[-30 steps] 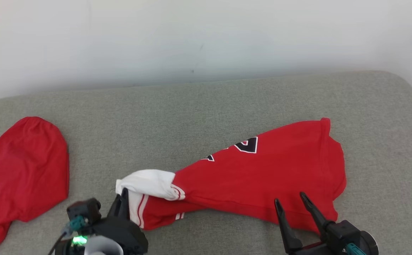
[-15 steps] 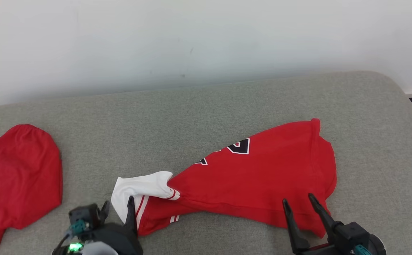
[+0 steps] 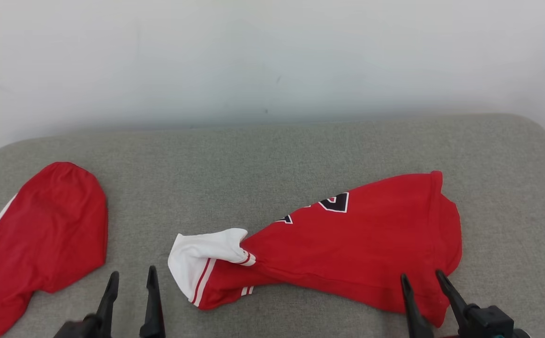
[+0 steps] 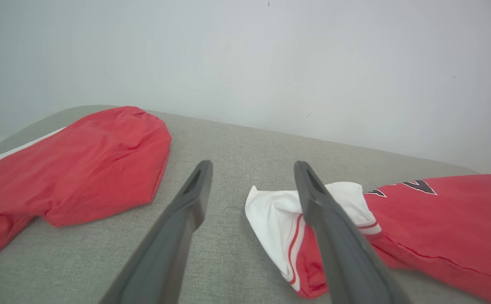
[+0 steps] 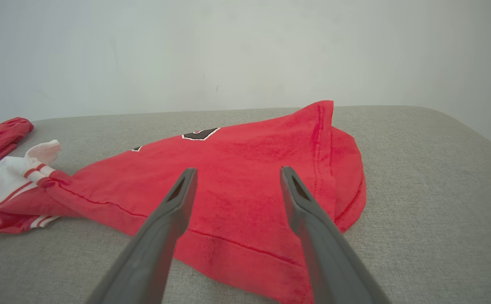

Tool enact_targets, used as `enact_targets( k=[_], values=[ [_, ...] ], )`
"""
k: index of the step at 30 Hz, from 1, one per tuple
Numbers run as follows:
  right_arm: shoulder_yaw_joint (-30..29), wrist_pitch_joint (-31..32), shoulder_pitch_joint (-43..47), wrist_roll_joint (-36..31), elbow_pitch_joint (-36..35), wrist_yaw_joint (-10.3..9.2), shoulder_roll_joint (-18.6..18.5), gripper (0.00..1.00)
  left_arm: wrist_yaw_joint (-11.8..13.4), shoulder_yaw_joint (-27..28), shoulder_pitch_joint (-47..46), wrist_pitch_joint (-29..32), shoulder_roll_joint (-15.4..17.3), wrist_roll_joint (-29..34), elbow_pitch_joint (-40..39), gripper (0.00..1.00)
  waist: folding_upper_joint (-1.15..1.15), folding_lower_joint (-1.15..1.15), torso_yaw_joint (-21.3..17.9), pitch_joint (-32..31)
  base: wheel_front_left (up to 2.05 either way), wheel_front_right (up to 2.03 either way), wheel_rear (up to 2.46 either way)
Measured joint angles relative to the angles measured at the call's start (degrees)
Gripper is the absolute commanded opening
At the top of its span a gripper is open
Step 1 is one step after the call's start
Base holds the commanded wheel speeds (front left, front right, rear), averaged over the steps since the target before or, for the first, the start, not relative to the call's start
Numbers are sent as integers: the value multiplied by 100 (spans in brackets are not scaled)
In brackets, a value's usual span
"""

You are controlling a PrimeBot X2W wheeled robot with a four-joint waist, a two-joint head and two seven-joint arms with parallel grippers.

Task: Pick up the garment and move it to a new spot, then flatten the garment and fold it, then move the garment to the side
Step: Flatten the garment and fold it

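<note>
A fold hides part of the black print [image 3: 336, 203], and the frame crops the red cloth [image 3: 42, 234].

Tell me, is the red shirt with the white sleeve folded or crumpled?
Crumpled: the red shirt lies bunched on the grey cushion, its white sleeve twisted.

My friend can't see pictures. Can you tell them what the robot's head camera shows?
A crumpled red shirt with a white sleeve lies on a grey cushion. Another red garment lies at the left. The left gripper and right gripper stand open at the bottom edge.
</note>
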Motion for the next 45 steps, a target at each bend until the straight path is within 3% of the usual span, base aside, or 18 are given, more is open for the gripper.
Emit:
enact_targets(
  k=[10, 18, 26, 37, 45],
  values=[
    [-187, 171, 311, 46, 67, 0, 0, 100, -1021, 1174, 992, 0, -601, 1121, -591, 100, 0, 0, 122, -249, 0, 0, 0],
    [-289, 170, 516, 78, 162, 0, 0, 100, -1551, 1518, 1215, 0, -777, 1292, -196, 100, 0, -1, 173, -384, 0, 0, 0],
    [-290, 177, 526, 85, 90, 0, 0, 100, -1699, 1651, 1200, 0, -826, 1324, -13, 100, 0, 0, 161, -355, 0, 0, 0],
    [-454, 299, 413, 90, -101, 0, 0, 100, -1622, 1517, 864, 0, -833, 1305, 283, 100, 1, 0, 160, -242, 0, 0, 0],
    [-545, 728, 177, 69, -346, 0, -1, 100, -1526, 1160, -961, 1361, -822, 1155, 1564, 100, 1, 0, 158, -81, 0, 0, 0]
  ],
)
